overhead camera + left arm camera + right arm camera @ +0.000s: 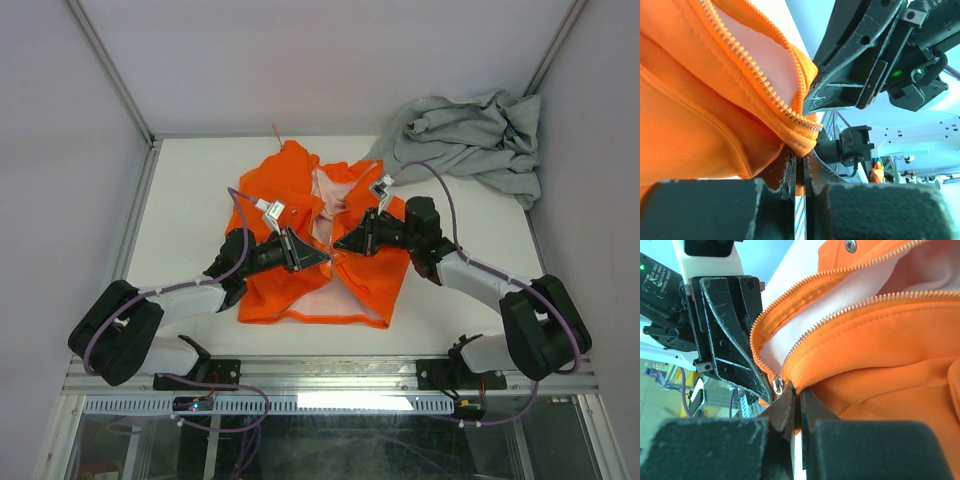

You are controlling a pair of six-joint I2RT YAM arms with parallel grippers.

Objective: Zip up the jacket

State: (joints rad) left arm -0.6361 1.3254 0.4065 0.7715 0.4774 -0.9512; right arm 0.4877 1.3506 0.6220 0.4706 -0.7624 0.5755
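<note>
Jacket [275,295] open mid-table; grey garment [470,145] bunched just beyond, far-right corner

In the top view, the tips of the left gripper [322,259] and right gripper [338,243] cover the zipper's lower end on the jacket [275,295]. Both wrist views crop the jacket, toward 9 and 12 o'clock on the left and toward 12 and 3 o'clock on the right. The zipper slider [775,385] is where both tooth rows come together.
</note>
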